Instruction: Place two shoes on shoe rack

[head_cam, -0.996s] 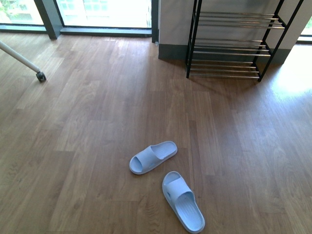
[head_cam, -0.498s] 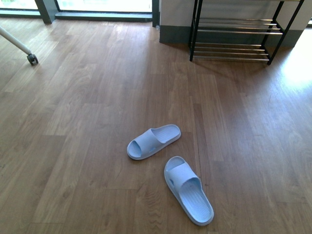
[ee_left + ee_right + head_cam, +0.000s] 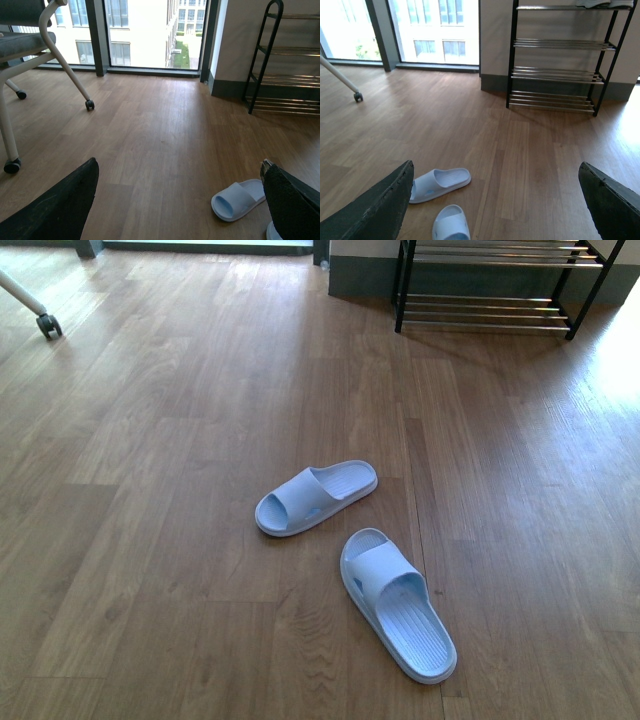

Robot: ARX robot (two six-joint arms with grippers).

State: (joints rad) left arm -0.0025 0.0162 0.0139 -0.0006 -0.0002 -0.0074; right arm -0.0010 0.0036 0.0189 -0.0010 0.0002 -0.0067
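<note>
Two pale blue rubber slides (image 3: 316,498) are seen on wooden floor (image 3: 150,490); left tool (image 3: 178,165) and right tool (image 3: 496,167) are held wide open, empty.

Left tool (image 3: 180,164), dark textured fingers (image 3: 62,205) spread wide apart, right tool (image 3: 495,165) likewise splayed

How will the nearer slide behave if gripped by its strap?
The nearer slide looks like moulded foam, so probably light and slightly bendy. Its smooth strap may slip. Flat-soled, it should skid on the wood floor rather than tip.
</note>
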